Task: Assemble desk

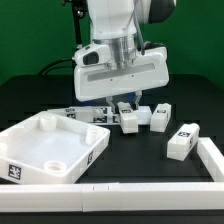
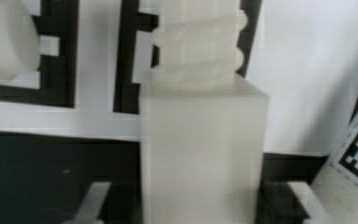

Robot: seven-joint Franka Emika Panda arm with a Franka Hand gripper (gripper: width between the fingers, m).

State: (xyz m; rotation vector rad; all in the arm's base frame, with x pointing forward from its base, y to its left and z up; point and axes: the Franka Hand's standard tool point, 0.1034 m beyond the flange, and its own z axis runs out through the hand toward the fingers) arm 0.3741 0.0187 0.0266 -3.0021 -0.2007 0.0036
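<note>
One desk leg (image 2: 202, 130) sits clamped between the gripper's (image 1: 125, 103) fingers (image 2: 99, 205), its threaded end pointing away from them.

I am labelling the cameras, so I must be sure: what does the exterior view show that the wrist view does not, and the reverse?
Only the exterior view shows the desk top, the lone leg at the exterior view's right, and the arm. Only the wrist view shows the ridged end of the middle leg and the fingers beside it. Both show that middle leg and the marker board.
</note>
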